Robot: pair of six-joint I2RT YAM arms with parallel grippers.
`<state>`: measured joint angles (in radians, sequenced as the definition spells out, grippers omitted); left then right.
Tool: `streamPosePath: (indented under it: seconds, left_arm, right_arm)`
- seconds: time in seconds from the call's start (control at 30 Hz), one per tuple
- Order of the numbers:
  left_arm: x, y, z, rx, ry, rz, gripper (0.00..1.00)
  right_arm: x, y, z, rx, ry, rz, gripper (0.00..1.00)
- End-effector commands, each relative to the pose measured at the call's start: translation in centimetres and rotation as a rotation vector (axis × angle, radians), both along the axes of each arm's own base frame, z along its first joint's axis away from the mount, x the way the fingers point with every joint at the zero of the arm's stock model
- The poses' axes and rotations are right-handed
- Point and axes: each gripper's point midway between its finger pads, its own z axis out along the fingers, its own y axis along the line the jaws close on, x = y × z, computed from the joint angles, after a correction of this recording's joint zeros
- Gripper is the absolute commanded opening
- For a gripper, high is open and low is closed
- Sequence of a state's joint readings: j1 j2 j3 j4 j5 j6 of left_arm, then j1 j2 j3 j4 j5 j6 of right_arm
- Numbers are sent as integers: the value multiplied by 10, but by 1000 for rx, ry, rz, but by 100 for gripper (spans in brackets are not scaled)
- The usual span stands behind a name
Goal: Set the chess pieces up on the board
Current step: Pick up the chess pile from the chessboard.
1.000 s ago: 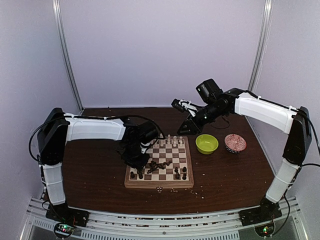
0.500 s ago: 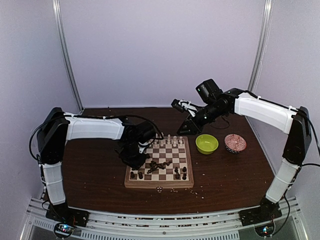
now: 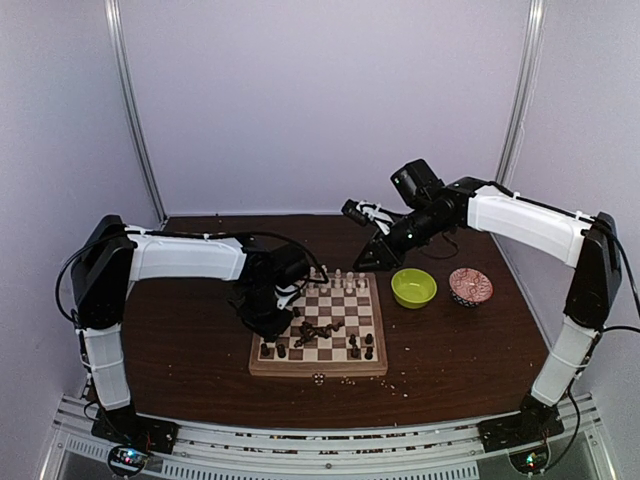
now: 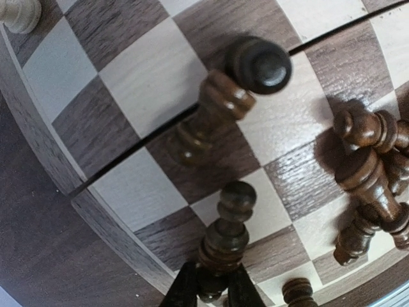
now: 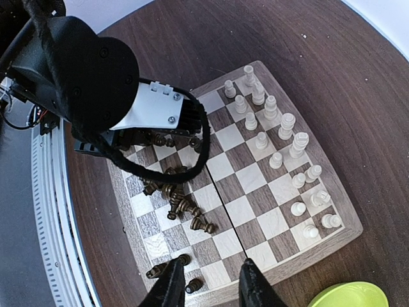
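Since the earlier frame the left arm has been edging lower over the board's left side and drawing its fingers in, while the right arm has barely stirred. The left gripper is now pinching a dark brown piece low on its stem, a finger pressing on either flank, with the piece resting on a square near the board's left rim. The right gripper is hanging above the board's far right corner, its fingers standing apart with nothing between them.

The step in hand looks like setting one dark man down in its place at the board's near left. The next move is probably calling for opening the fingers to leave the piece on its square, then a straight lift away.

The cream pieces are standing in two rows along the board's far edge. A heap of dark pieces is lying toppled at the board's middle, just beside the pinched one, and a second dark figure is standing close by; a sideways drag could be knocking either. A lime-green bowl and a red patterned bowl are sitting right of the board, and crumbs are lying off its near rim.
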<state>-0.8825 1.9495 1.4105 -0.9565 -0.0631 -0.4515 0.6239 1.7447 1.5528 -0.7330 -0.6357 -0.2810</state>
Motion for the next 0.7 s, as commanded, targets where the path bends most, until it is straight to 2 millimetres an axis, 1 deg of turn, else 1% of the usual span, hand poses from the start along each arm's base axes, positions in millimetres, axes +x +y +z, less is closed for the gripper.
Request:
streamPosePath:
  seconds: [0.0,0.1,0.2,0.3,0.33,0.67]
  left_arm:
    - [-6,5,0,0,20,-33,16]
    - [-7,5,0,-2,26,-52,12]
    - [-5,5,3,-1,12,-72,12]
    - [-1,5,6,6,-10,-93,21]
    - [-1,5,6,5,-10,-102,22]
    - [-3,1,13,-23,-16,-161,23]
  right_arm:
    - [-1,3,-5,4,26,7,31]
    - [-1,3,-6,3,27,8,30]
    - [-1,3,-7,2,30,7,30]
    - [0,4,-8,2,36,7,30]
    - [-1,4,-9,2,39,7,30]
    - [0,5,-12,-2,49,6,30]
